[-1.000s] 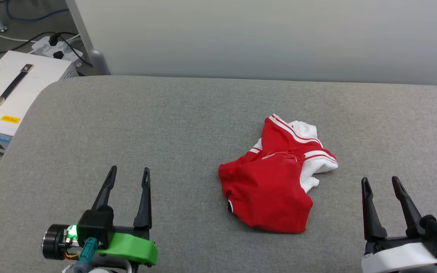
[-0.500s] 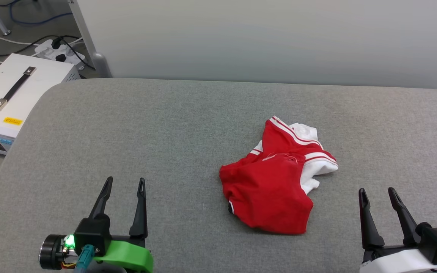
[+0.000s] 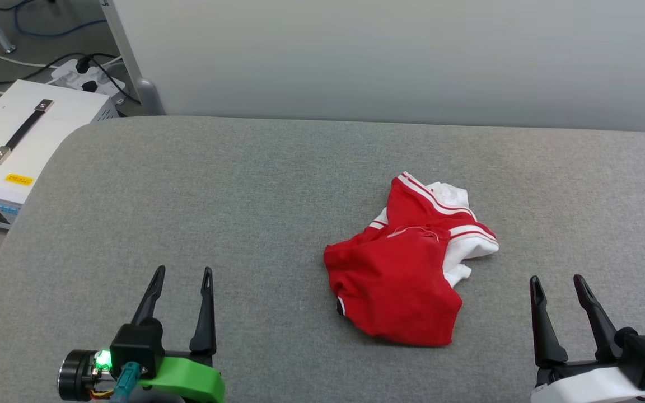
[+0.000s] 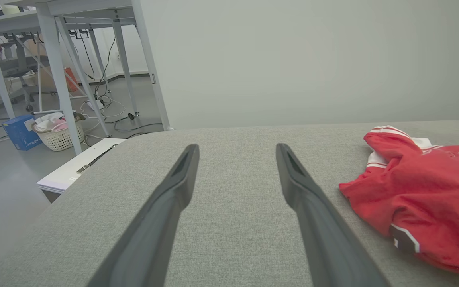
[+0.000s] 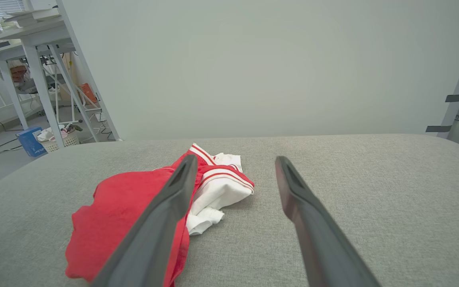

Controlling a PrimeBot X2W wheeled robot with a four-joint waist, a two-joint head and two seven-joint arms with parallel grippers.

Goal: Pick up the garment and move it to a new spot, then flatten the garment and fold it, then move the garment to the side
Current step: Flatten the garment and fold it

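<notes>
Two pairs of fingers, left fingers point(image 3: 206, 308) and right fingers point(image 3: 541, 319), stand spread and empty over the grey surface point(image 3: 244, 196); the crumpled shirt point(image 3: 401, 274) lies between them, nearer the right fingers, touching neither.

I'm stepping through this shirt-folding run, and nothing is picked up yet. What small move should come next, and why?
Probably reach the right gripper forward and toward its left, onto the shirt. The shirt lies crumpled on the grey table, closer to that gripper than to the left gripper. Both grippers are open and apart from the cloth, so a grasp has to come first.
</notes>
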